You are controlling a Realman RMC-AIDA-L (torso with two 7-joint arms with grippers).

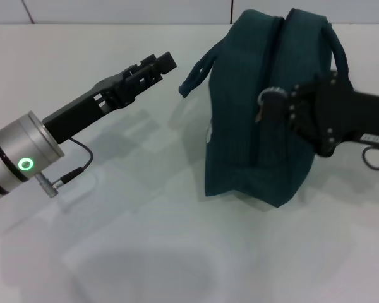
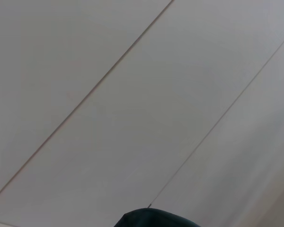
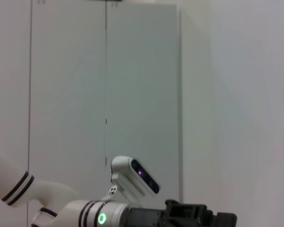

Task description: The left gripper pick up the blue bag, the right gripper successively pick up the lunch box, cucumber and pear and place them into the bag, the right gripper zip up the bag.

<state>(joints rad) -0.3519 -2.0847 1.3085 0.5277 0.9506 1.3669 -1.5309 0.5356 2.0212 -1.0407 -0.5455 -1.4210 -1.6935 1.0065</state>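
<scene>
Right gripper sits against the side of the bag, high up near the zipper seam. Its fingers look pinched together at the metal ring pull, probably holding it, though the contact point is small and partly masked by the linkage plates. The right arm runs away from the fingers to the picture's right edge, a small cable loop hanging under it.

Bag stands upright on the white table, top seam running away from the camera, and the zipper appears shut along what shows. One loop handle sticks out toward the left gripper, the other arches over the far side above the right arm. Lunch box, cucumber and pear not visible anywhere.

Left gripper is off the bag, raised above the table, tips pointing toward the near handle but clearly apart from it. Fingers are mostly open, nothing between them. Behind the fingers comes the black arm, then the silver wrist with a lit green ring and a thin cable below.

Left wrist view: mostly pale wall panels with a sliver of bag at the edge. Right wrist view: the left arm's wrist ring and that arm's wrist camera in front of a grey cabinet.
</scene>
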